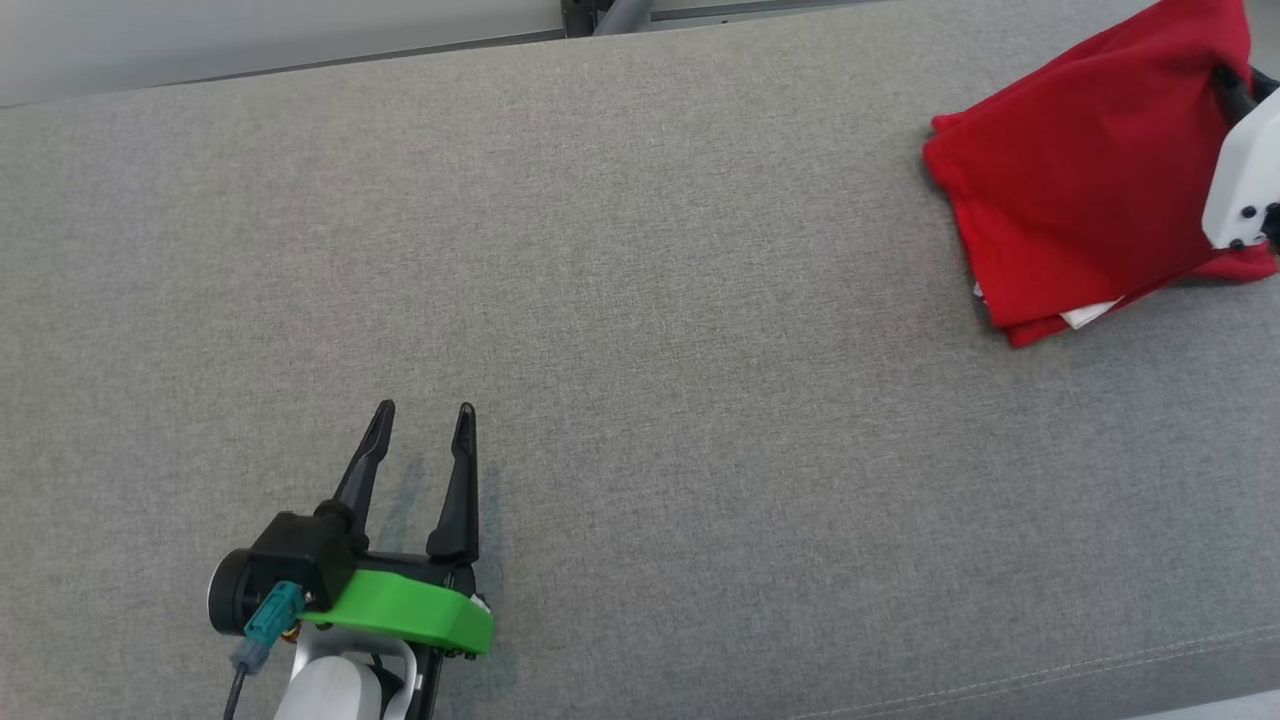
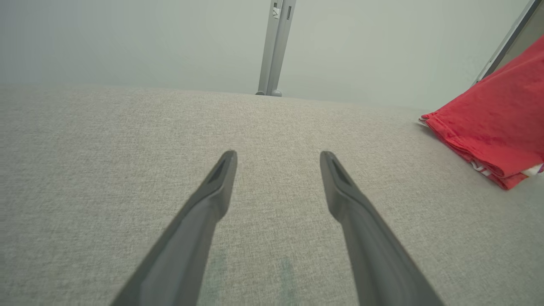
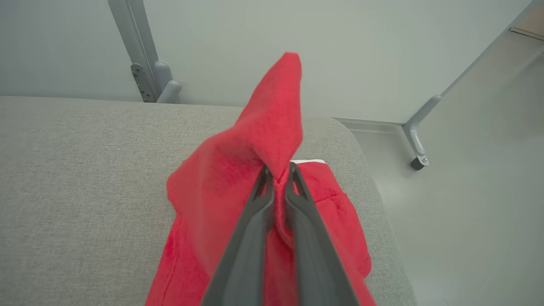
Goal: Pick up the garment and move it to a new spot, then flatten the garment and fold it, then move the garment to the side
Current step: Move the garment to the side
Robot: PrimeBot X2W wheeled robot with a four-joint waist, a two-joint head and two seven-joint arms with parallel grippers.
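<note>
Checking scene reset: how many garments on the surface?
1: red garment, far right of the grey surface, pinched in the right gripper. Its folds may hide more.

Grey cushion (image 1: pixel 640 300) lies bare across the centre and left of the head view, giving wide passage; the left gripper (image 1: pixel 425 408) sits lower left, jaws spread. The upper right is blocked by the folded red garment (image 1: pixel 1070 190), with the right gripper (image 3: pixel 278 169) pinched on a raised corner of it. A metal post (image 2: pixel 276 46) stands past the far edge, top centre of the left wrist view.
</note>
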